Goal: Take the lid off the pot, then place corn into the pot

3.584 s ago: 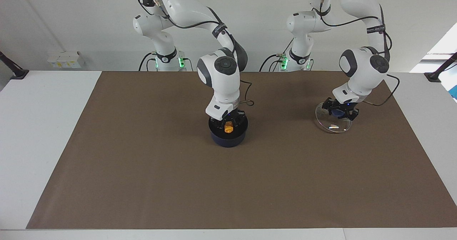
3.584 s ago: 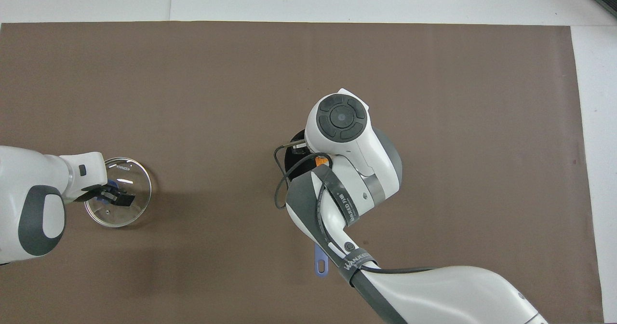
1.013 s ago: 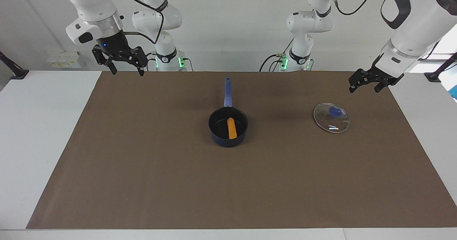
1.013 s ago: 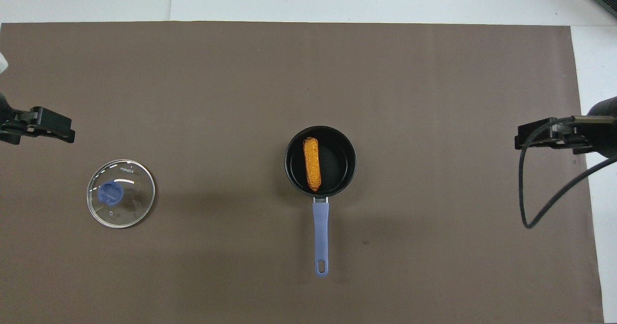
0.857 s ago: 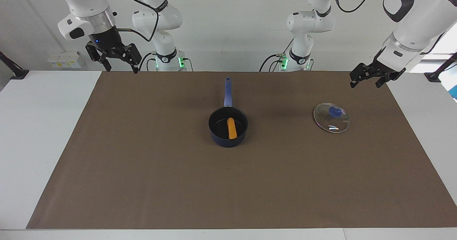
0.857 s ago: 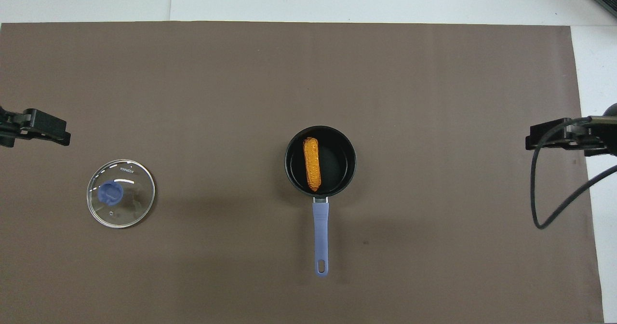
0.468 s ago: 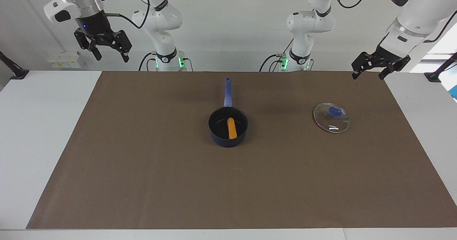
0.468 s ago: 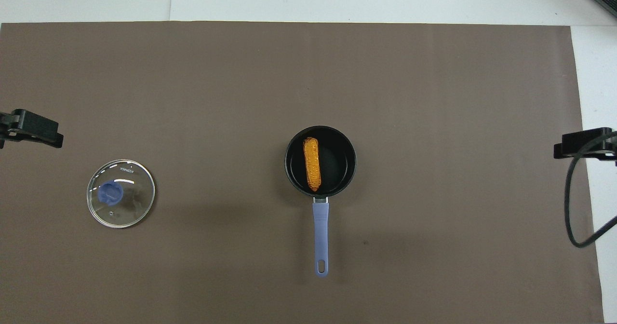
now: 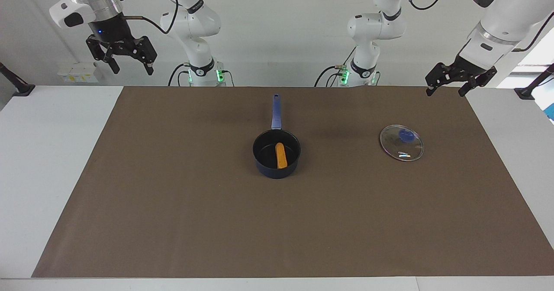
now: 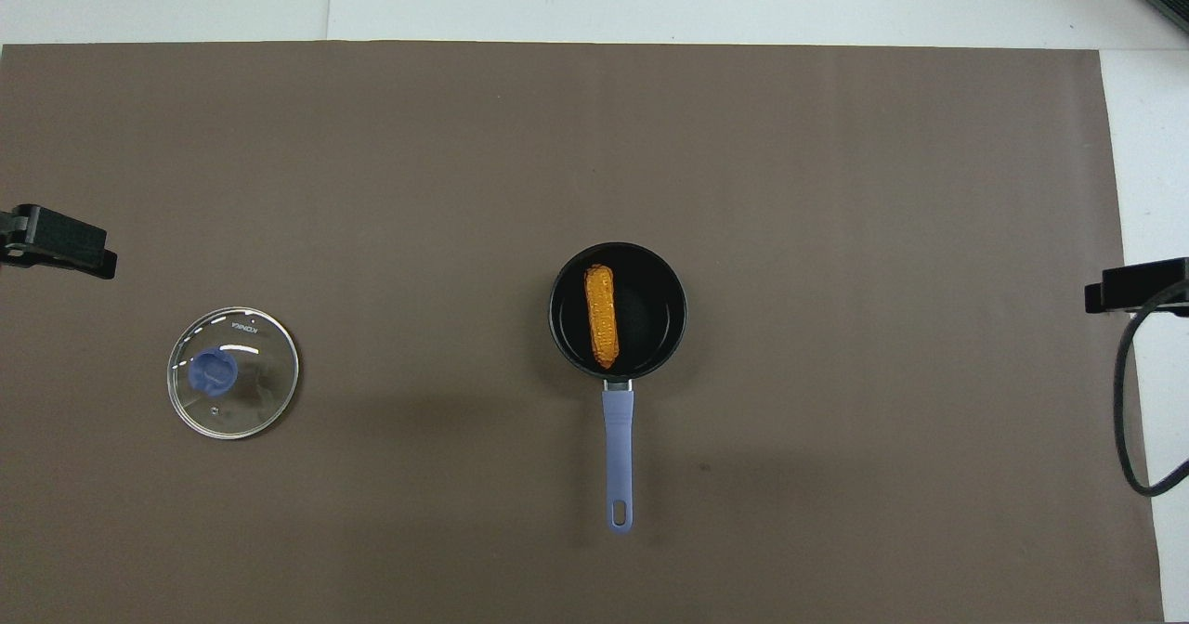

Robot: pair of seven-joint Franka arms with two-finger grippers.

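Corn, bumpy orange cob, lying in navy pot mid-mat, handle toward robots. Glass lid, blue-knobbed, flat on brown mat toward left arm's end, well apart from pot. Left gripper raised over mat's edge, fingers spread, empty. Right gripper raised off mat's other end, spread, empty.

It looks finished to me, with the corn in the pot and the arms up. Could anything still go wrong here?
Little, probably. The pot's long handle points toward the robots, so an arm coming back down might clip it and tip out the corn. The glass lid lies flat on the mat toward the left arm's end, below where the open left gripper hangs. The open right gripper waits clear.
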